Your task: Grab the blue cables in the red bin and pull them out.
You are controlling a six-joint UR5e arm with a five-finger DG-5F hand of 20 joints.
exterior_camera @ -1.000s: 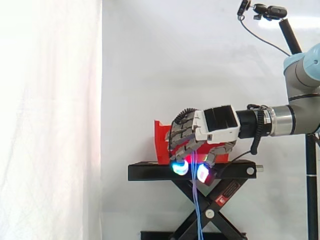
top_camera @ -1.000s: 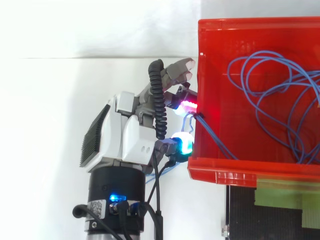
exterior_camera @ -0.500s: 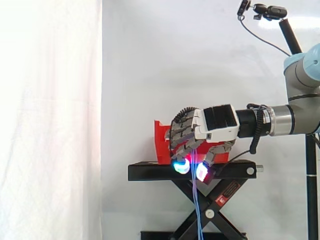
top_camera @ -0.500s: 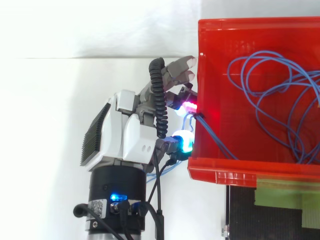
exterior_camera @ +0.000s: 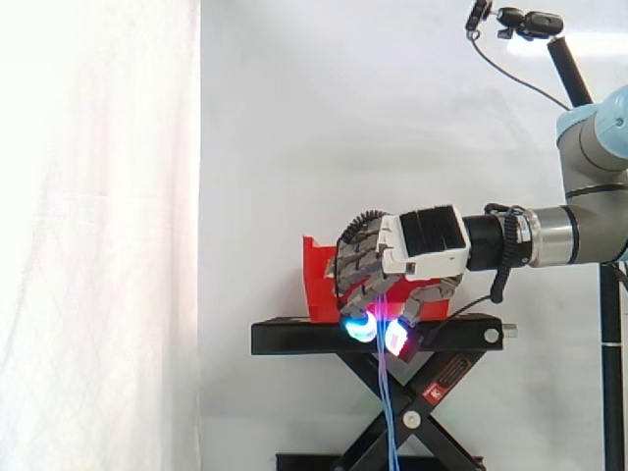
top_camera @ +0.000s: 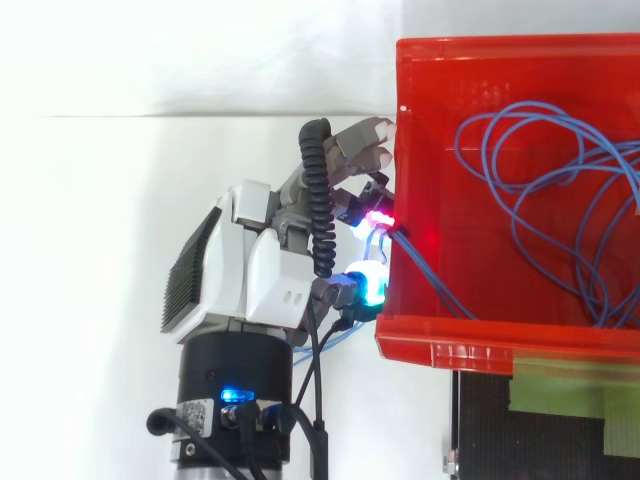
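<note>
Hand [top_camera: 250,270] is closing on the blue cables [exterior_camera: 384,388] just outside the red bin [top_camera: 480,335], fingers curled round strands draped over its rim, evidently to draw out the loops lying inside.

The red bin [top_camera: 480,335] and blue cables [top_camera: 432,274] run off the top view's right edge.

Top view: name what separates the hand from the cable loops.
In the top view, the red bin's wall; blue cables cross its rim to the hand.
</note>
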